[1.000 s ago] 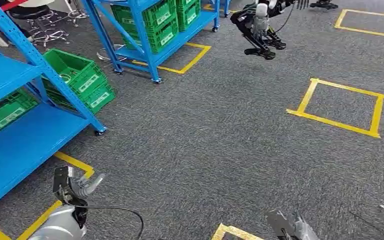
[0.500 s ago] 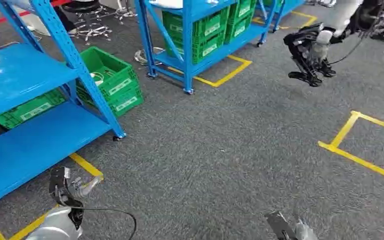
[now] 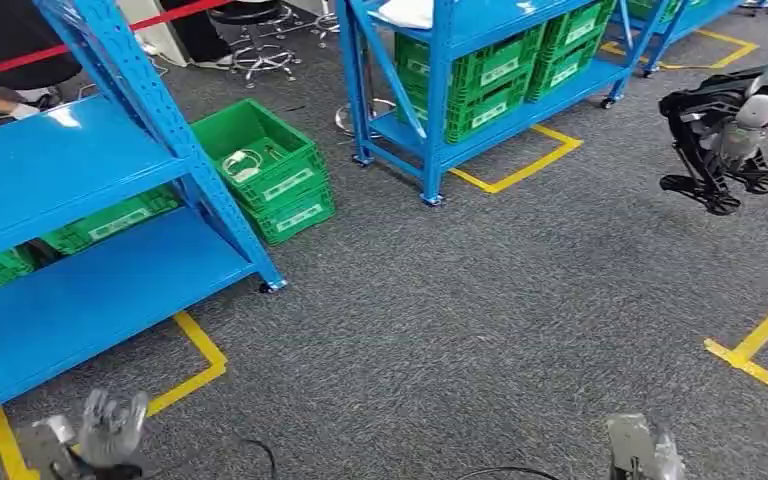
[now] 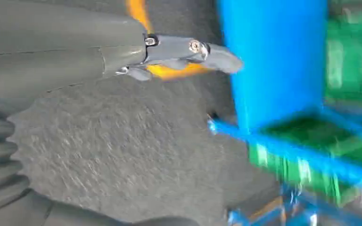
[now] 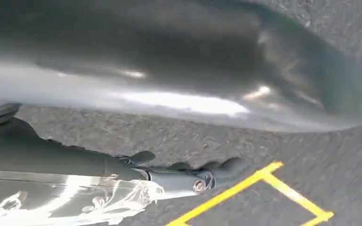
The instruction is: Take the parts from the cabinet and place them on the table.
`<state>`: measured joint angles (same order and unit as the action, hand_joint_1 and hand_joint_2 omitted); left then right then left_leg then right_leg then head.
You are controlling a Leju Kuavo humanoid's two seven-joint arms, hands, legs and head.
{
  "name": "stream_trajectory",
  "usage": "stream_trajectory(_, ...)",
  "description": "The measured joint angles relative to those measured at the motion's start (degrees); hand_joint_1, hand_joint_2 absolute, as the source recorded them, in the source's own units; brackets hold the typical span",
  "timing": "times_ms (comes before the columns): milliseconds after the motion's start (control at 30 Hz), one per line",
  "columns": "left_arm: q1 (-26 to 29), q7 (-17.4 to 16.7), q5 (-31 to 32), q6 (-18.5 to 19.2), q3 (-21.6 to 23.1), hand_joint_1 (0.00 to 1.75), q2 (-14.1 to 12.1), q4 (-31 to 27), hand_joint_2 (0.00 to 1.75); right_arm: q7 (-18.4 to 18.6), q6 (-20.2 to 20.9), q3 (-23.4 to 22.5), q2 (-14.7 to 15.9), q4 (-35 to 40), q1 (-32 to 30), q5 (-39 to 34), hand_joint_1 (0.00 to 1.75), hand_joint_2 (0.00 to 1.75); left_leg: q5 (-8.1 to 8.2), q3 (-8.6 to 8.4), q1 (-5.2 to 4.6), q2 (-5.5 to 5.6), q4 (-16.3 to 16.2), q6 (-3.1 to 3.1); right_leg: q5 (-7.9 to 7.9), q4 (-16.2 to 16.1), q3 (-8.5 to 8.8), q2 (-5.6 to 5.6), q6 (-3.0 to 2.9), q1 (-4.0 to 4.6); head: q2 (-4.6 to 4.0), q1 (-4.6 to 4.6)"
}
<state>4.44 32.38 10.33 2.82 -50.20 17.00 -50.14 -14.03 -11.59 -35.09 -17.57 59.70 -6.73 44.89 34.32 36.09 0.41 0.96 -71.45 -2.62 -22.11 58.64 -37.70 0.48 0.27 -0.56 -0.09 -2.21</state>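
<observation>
Where yellow tape (image 3: 195,352) runs, grey carpet (image 3: 460,300) under blue racks (image 3: 90,220).

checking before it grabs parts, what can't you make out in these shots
- Right hand: cut off by the head view's bottom edge; open or shut unclear.
- Left hand: blurred in the head view.
- Contents of the green crate on the floor: too small to identify.
- Shelf crates: motion-blurred in the left wrist view.

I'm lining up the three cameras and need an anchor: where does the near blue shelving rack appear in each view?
Head view: the blue rack fills the left side, its slanted post running down to a caster.
Left wrist view: the rack is a blurred blue band beyond the left hand.
Right wrist view: not in it.
Shared landmark: the yellow floor tape, behind the left hand's thumb.
</observation>
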Motion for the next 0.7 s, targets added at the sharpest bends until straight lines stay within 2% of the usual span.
stream_trajectory(33, 2.6, -1.2, -2.2, -0.7, 1.9, 0.00, 0.5, -3.0, 0.00, 0.1, 0.5, 1.1, 0.0, 1.8, -1.5, -0.1, 0.00, 0.00, 2.49, 1.85, -0.04, -0.09, -1.5, 0.04, -0.62, 0.0, 0.50, -0.68, -0.11, 0.18, 0.00, -0.04)
stream_trajectory(67, 4.7, -2.9, -3.1, -1.8, 4.1, 0.00, 1.1, -6.2, 0.00, 0.1, 1.0, 2.3, -0.2, 3.2, -2.4, 0.0, 0.00, 0.00, 3.54, 2.94, -0.17, -0.10, -1.5, 0.18, -1.20, 0.0, 1.00, -1.30, -0.16, 0.42, 0.00, -0.02)
stream_trajectory(100, 6.5, -4.6, -2.3, -3.2, 6.5, 0.00, 1.3, -9.3, 0.00, 0.0, 1.1, 3.5, -0.2, 4.4, -2.9, 0.5, 0.00, 0.00, 2.23, 3.23, -0.30, -0.11, -0.4, 0.33, -1.79, 0.0, 1.59, -2.01, -0.13, 0.55, 0.00, -0.09)
stream_trajectory(133, 8.1, -6.3, -0.8, -4.8, 9.1, 0.00, 1.4, -12.4, 0.00, 0.0, 1.1, 4.4, -0.2, 5.5, -3.3, 1.0, 0.00, 0.00, -1.47, 2.33, -0.47, -0.28, 2.8, 0.60, -2.40, 0.0, 2.40, -2.89, -0.09, 0.62, 0.00, -0.09)
stream_trajectory(167, 9.3, -7.6, -0.8, -5.6, 11.0, 0.00, 1.6, -14.6, 0.00, 0.1, 1.1, 5.0, -0.3, 6.4, -3.6, 1.5, 0.00, 0.00, -5.27, 0.60, -0.72, -0.85, 7.2, 0.94, -2.94, 0.0, 3.25, -3.82, -0.06, 0.70, 0.00, -0.04)
stream_trajectory(200, 10.2, -8.6, -1.9, -5.8, 12.8, 0.00, 1.8, -16.6, 0.00, 0.1, 1.1, 5.5, -0.4, 7.2, -3.8, 2.1, 0.00, 0.00, -8.34, -1.27, -1.03, -2.66, 11.4, 1.30, -3.44, 0.0, 3.98, -4.58, 0.02, 0.70, 0.00, -0.09)
stream_trajectory(233, 11.0, -9.0, -3.0, -5.8, 14.4, 0.00, 2.1, -18.1, 0.00, 0.1, 1.1, 5.9, -0.4, 7.7, -4.1, 2.8, 0.00, 0.00, -9.16, -2.13, -1.59, -6.49, 14.5, 1.56, -4.00, 0.3, 4.58, -5.20, 0.33, 1.14, 0.00, -0.02)
stream_trajectory(267, 11.3, -9.1, -3.9, -6.0, 15.6, 0.00, 2.5, -19.3, 0.00, 0.1, 1.1, 6.2, -0.4, 8.3, -4.3, 3.5, 0.00, 0.00, -8.28, -2.16, -1.47, -5.97, 14.5, 1.61, -4.35, 0.1, 4.75, -5.73, 0.59, 1.38, 0.00, -0.11)
stream_trajectory(300, 12.0, -9.0, -4.2, -6.2, 16.8, 0.00, 2.6, -20.3, 0.00, 0.1, 1.1, 6.4, -0.4, 8.8, -4.5, 3.8, 0.00, 0.00, -9.22, -2.21, -1.47, -5.24, 14.6, 1.75, -4.69, 0.0, 4.92, -6.62, 0.83, 1.55, 0.00, 0.07)
stream_trajectory(367, 13.6, -8.6, -4.3, -6.4, 18.2, 0.00, 3.0, -21.9, 0.00, 0.1, 1.1, 6.7, -0.5, 9.5, -4.5, 4.1, 0.00, 0.00, -9.46, -2.42, -1.35, -3.55, 14.9, 2.21, -5.12, -0.1, 5.64, -8.22, 1.34, 1.56, 0.00, -0.11)
stream_trajectory(400, 14.2, -8.4, -4.3, -6.4, 18.8, 0.00, 3.2, -22.7, 0.00, 0.1, 1.2, 7.0, -0.5, 10.0, -4.6, 4.2, 0.00, 0.00, -9.66, -2.72, -0.86, -3.03, 15.1, 2.48, -5.83, 0.6, 5.42, -6.48, 1.82, 1.24, 0.00, -0.05)
stream_trajectory(433, 14.4, -8.2, -4.4, -6.5, 19.1, 0.00, 3.2, -23.4, 0.00, 0.1, 1.2, 7.2, -0.5, 10.2, -4.7, 4.2, 0.00, 0.00, -9.63, -2.86, -0.65, -2.41, 15.1, 2.64, -7.53, 2.8, 4.73, -3.62, 2.14, 1.06, 0.00, 0.17)
stream_trajectory(467, 14.5, -8.1, -4.3, -6.4, 19.3, 0.00, 3.2, -23.8, 0.00, 0.2, 1.2, 7.2, -0.5, 10.4, -4.9, 4.2, 0.00, 0.00, -9.60, -2.86, -0.51, -1.63, 15.1, 2.85, -9.71, 6.8, 3.02, -2.03, 2.37, 0.89, 0.00, 0.20)
stream_trajectory(500, 14.7, -7.8, -4.0, -6.4, 19.9, 0.00, 3.3, -24.3, 0.00, 0.2, 1.2, 7.2, -0.5, 10.4, -5.2, 4.2, 0.00, 0.00, -9.56, -2.85, -0.45, -0.75, 15.1, 2.93, -12.08, 11.9, 0.62, -1.16, 2.61, 0.77, 0.00, 0.22)
stream_trajectory(533, 14.8, -7.7, -3.5, -6.4, 20.4, 0.00, 3.4, -24.8, 0.00, 0.2, 1.2, 7.3, -0.5, 10.5, -5.4, 4.2, 0.00, 0.00, -9.52, -2.86, -0.44, 0.22, 15.1, 2.98, -13.75, 16.3, -1.60, -0.83, 2.77, 0.71, 0.00, 0.22)
stream_trajectory(567, 15.1, -7.7, -3.4, -6.4, 20.7, 0.00, 3.5, -25.1, 0.00, 0.3, 1.2, 7.4, -0.5, 10.6, -5.6, 4.2, 0.00, 0.00, -9.51, -2.93, -0.44, 1.12, 15.1, 2.97, -13.96, 18.4, -2.84, -0.70, 2.82, 0.65, 0.00, 0.20)
stream_trajectory(600, 15.4, -7.7, -3.2, -6.4, 20.8, 0.00, 3.5, -25.4, 0.00, 0.3, 1.2, 7.5, -0.5, 10.6, -5.6, 4.2, 0.00, 0.00, -9.49, -3.06, -0.44, 2.05, 15.1, 2.93, -12.57, 17.4, -2.72, -0.67, 2.77, 0.61, 0.00, 0.17)
stream_trajectory(633, 15.6, -7.7, -3.2, -6.4, 20.9, 0.00, 3.5, -25.7, 0.00, 0.3, 1.2, 7.5, -0.5, 10.7, -5.6, 4.2, 0.00, 0.00, -9.59, -3.21, -0.39, 2.85, 15.0, 2.78, -10.31, 14.2, -1.33, -0.53, 2.74, 0.55, 0.00, 0.17)
stream_trajectory(667, 15.8, -7.7, -3.2, -6.5, 21.0, 0.00, 3.6, -25.9, 0.00, 0.3, 1.2, 7.5, -0.5, 10.8, -5.6, 4.2, 0.00, 0.00, -9.56, -3.36, -0.34, 3.69, 15.0, 2.73, -7.65, 9.2, 0.99, -0.04, 2.67, 0.42, 0.00, 0.15)
stream_trajectory(700, 15.9, -7.7, -3.1, -6.5, 21.3, 0.00, 3.6, -26.1, 0.00, 0.3, 1.2, 7.5, -0.5, 10.9, -5.6, 4.2, 0.00, 0.00, -9.54, -3.47, -0.19, 4.56, 14.9, 2.49, -5.13, 3.8, 3.56, 1.66, 2.70, 0.09, 0.00, 0.18)
